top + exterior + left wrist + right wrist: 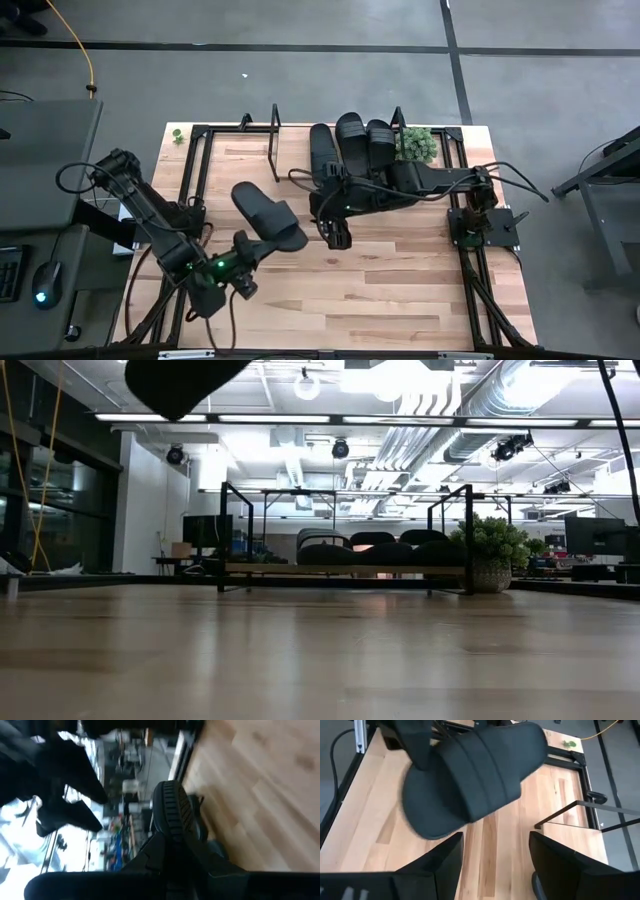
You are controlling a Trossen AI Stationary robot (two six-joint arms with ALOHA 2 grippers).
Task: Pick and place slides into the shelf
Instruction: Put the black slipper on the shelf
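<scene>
Shelf [250, 150] at twelve o'clock: I count three slides [352, 140] there. My left gripper [243, 262], clenched on the fourth slide [268, 215], holds it aloft, confirmed by high view and left wrist view. Right gripper [336, 236] hangs released.

Three slides [350, 140] fill the shelf's [235, 150] right end, beside a potted plant on the table; the shelf's left quarter lies open.
</scene>
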